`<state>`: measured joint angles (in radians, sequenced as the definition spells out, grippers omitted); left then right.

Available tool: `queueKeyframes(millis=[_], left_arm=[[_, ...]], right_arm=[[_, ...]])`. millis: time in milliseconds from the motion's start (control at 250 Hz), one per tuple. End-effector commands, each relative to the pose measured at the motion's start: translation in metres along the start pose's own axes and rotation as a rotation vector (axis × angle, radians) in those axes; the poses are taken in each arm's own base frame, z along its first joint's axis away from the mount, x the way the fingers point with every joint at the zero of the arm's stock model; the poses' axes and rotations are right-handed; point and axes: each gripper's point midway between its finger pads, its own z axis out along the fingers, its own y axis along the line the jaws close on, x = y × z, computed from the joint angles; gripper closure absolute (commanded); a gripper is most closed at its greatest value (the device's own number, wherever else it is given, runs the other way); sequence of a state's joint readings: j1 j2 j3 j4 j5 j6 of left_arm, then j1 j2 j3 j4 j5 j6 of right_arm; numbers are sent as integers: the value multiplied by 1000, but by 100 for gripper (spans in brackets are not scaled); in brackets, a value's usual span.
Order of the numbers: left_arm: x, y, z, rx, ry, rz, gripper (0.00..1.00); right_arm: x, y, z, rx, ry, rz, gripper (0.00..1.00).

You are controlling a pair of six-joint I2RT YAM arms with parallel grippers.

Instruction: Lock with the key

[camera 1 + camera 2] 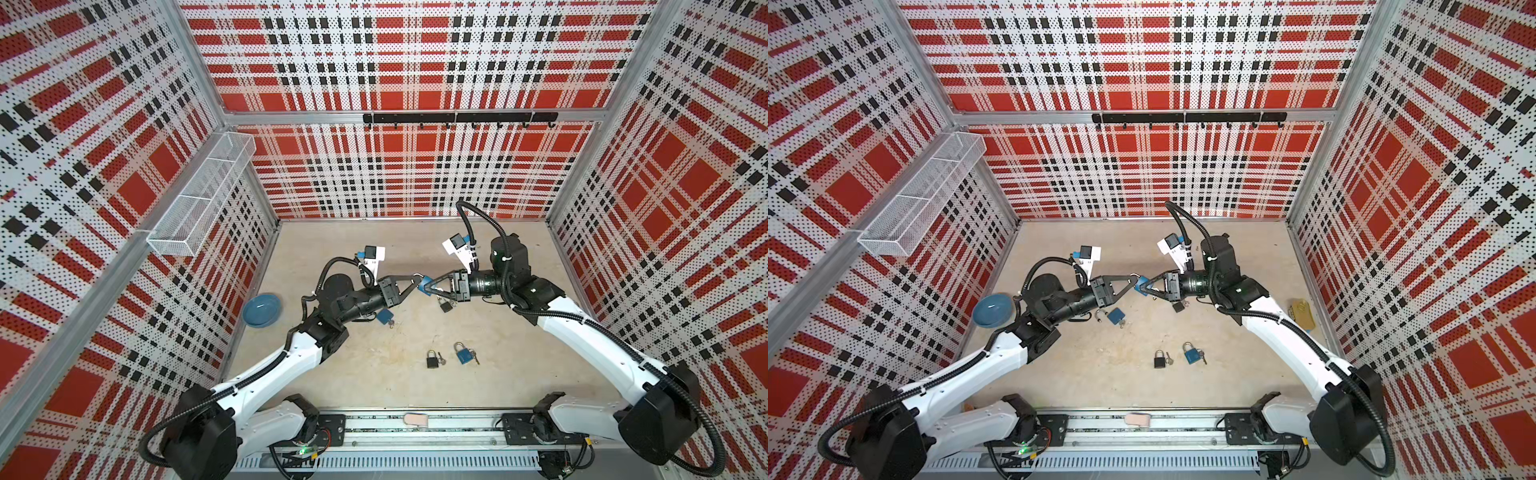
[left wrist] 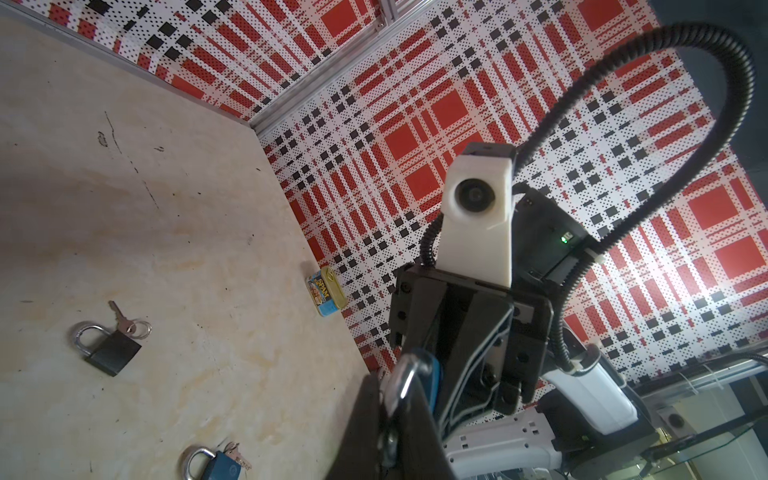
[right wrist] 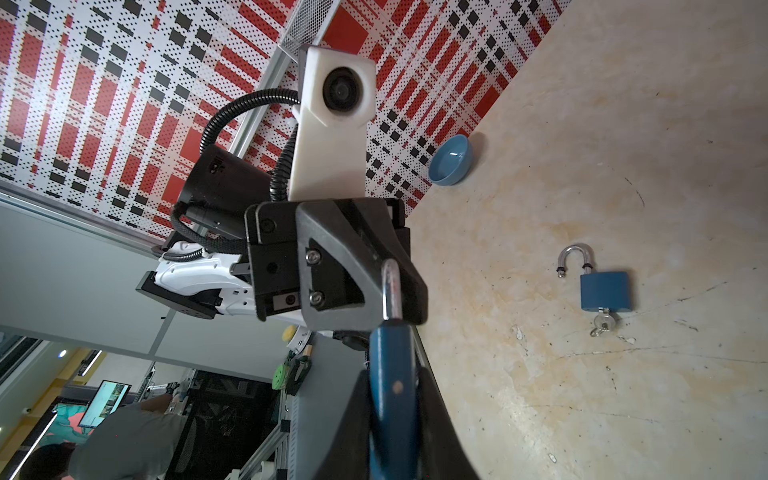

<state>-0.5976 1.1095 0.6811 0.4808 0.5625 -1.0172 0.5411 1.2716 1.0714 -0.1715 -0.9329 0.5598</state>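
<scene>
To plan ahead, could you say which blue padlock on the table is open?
The blue metal padlock beneath the left arm: its shackle swings out; the front blue padlock is closed.

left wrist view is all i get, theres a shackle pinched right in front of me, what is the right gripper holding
Observer: The right gripper is shut on the blue body of the held padlock, the very lock you are pinching.
Operator: ok, is any lock lying open, none in my view is
Observer: Yes, an open blue padlock lies on the table just beside the left arm, its shackle swung out and a key in its keyhole.
</scene>
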Motion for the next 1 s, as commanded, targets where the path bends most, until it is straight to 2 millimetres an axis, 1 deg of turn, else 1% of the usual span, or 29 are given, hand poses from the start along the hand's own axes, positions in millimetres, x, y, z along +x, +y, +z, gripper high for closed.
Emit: queueKeyframes(millis=[0,20,52,68,188,248,356,472,556,776,996], left_arm=[[15,-8,-7,47,116,-23,100],[11,-8,-9,45,108,-21,100],[5,-9,-12,45,100,-19,100],[2,-9,-14,45,95,-16,100],[-20,-17,-25,50,68,14,100],[-27,-18,-29,46,59,20,100],[-32,-21,-32,49,54,24,100],[-33,-21,-32,48,52,22,100],[-34,-21,-32,47,46,21,100],[-36,-22,-33,42,32,18,100],[-40,-23,-31,39,18,13,100]], right_arm=[[-22,40,1,-84,-71,-196,86],[-22,40,0,-83,-73,-197,82],[-20,40,-1,-81,-73,-195,71],[-19,40,-1,-81,-73,-194,68],[-13,37,-7,-69,-76,-183,60],[-11,35,-10,-67,-83,-175,57],[-11,33,-15,-71,-100,-160,58],[-10,33,-13,-99,-91,-142,66],[-11,29,-10,-101,-92,-126,70],[-11,24,-7,-104,-84,-113,70],[-8,16,-1,-102,-66,-89,72]])
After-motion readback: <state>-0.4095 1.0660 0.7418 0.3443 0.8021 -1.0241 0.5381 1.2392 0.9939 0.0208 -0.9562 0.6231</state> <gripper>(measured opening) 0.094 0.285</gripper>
